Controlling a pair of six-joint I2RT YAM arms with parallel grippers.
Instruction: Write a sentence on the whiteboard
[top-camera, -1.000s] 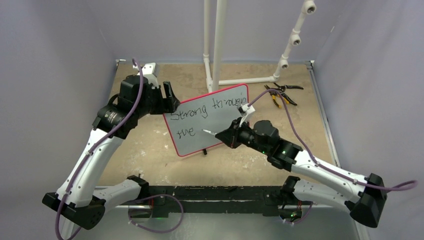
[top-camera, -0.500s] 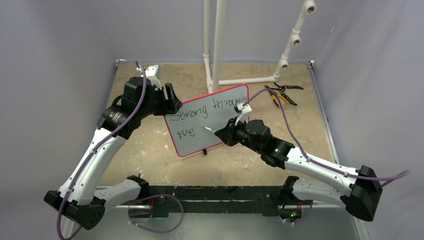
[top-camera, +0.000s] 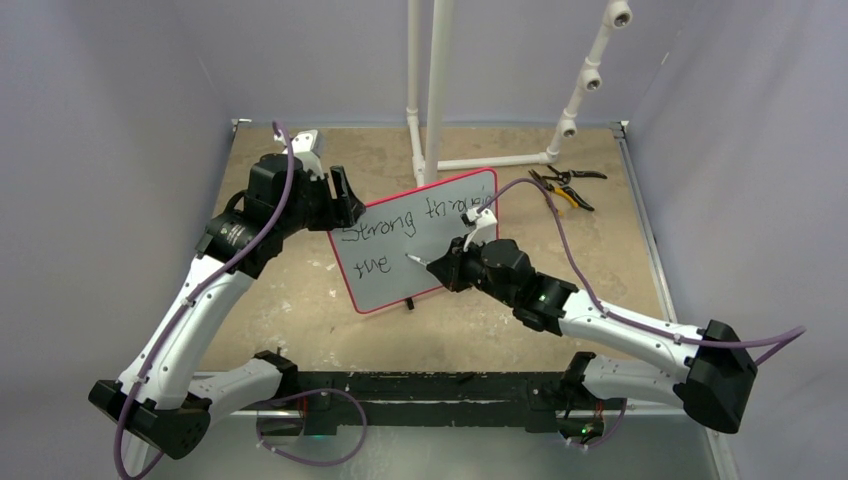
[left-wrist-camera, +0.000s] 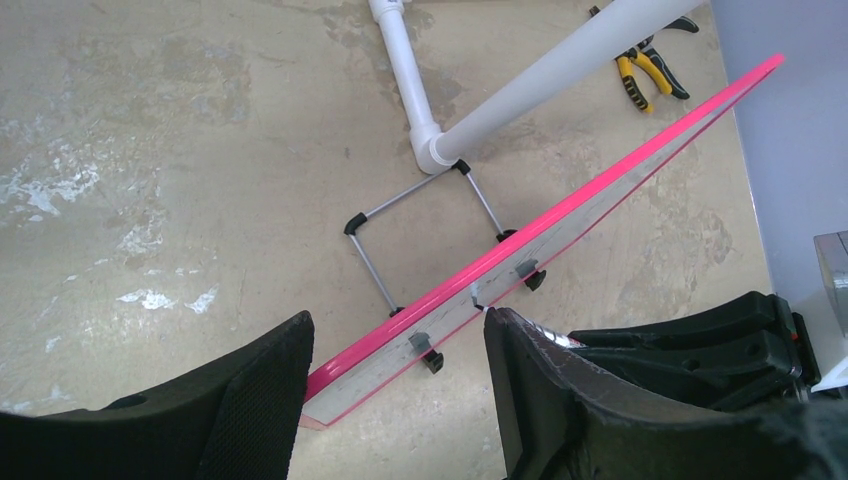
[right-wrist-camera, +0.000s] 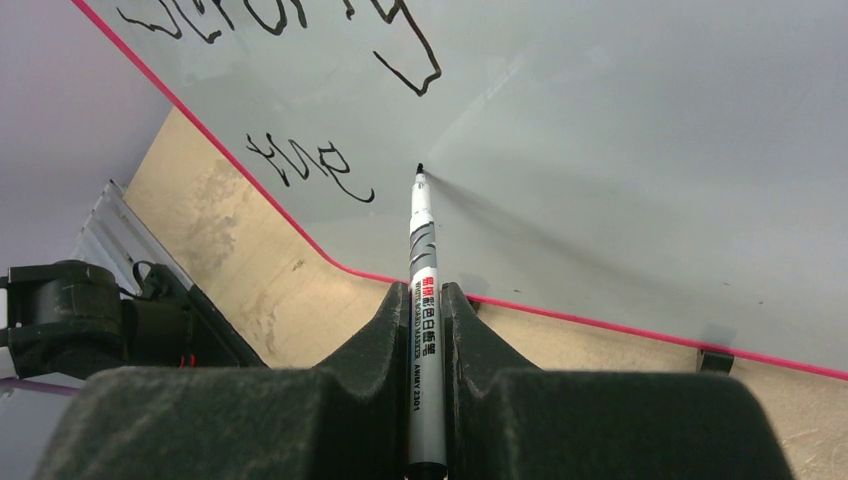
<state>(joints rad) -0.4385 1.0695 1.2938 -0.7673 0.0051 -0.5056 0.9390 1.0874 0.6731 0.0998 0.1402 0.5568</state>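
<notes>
Top external view: shows the whiteboard propped on its small feet near the middle of the table, leaning back. Carries the sentence only in part: "Strong through" on the first line, "the" on the second. Looks more than half done, with probably a last word to add. Finds the right tool closed firmly on a marker, tip at the board surface just right of "the". Finds the left tool standing wide open around the board's left edge, no pad clearly pressing it.
</notes>
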